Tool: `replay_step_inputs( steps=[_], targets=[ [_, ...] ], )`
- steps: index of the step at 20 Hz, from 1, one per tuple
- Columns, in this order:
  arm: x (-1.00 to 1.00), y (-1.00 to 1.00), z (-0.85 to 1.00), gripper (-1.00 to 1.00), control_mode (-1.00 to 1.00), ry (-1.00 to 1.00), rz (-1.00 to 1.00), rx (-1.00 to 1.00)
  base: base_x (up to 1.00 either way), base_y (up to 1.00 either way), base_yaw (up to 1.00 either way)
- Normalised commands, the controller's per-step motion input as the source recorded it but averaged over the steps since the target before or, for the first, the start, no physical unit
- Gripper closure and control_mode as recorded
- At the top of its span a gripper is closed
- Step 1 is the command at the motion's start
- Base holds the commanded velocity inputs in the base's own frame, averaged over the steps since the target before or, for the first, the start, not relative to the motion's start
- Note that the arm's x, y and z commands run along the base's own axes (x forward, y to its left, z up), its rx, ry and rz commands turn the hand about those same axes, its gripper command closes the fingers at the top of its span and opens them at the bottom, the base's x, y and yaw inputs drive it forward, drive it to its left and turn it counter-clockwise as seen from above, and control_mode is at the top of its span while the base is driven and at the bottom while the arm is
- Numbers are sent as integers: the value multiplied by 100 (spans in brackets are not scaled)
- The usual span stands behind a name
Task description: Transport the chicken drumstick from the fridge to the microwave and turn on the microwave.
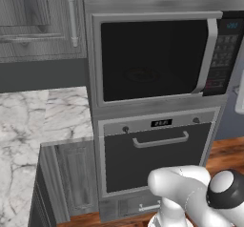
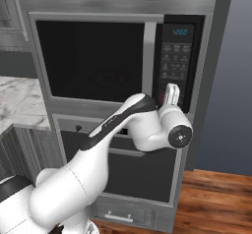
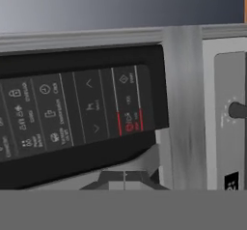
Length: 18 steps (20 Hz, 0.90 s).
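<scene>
- While the arm [image 2: 98, 144] bends up from the base, its dark elbow joint [image 1: 226, 189] bulks closest to me in the left base view, low at the right.
- Past that, the wrist [image 2: 170, 127] turns upward and the gripper [image 2: 171, 94] points at the lower part of the keypad [image 2: 175, 63], right up against the panel.
- Its fingers [image 2: 172, 93] look pressed close together with nothing between them, though whether they truly meet I cannot tell; the hand view gives only a blurred grey shape at the bottom.
- From the hand view, the keypad [image 3: 82, 113] lies sideways, and a button edged with red bars [image 3: 129, 122] sits just above the fingertips; whether a tip touches it I cannot make out.
- Behind the hand stands the microwave [image 2: 93, 56], door shut, its curved grey handle [image 1: 206, 54] running down the door's right edge beside the keypad.
- A faint ring shows through the black glass [image 1: 143, 73]; the drumstick cannot be made out behind it.
- The display [image 2: 181, 32] above the keys glows with blue digits.
- Below the microwave is the oven [image 1: 152, 154], closed, with a horizontal handle [image 1: 161, 140] and two small knobs.
- Left of the stack, a marble counter [image 1: 28, 140] runs off, with grey cabinets [image 1: 38, 21] above it.
- A wooden floor [image 2: 216, 198] shows to the right.
</scene>
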Motion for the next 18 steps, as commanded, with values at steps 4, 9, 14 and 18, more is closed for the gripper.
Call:
replay_step_inputs(
  steps=[4, 9, 14, 18],
  targets=[
    [21, -3, -21, 100, -100, 0, -2, 0, 0, 0, 0],
    [12, -9, -10, 100, -100, 0, -2, 0, 0, 0, 0],
    [1, -13, 0, 100, -100, -3, 0, 0, 0, 0, 0],
    [0, -12, 0, 100, -100, -3, 0, 0, 0, 0, 0]
  ],
)
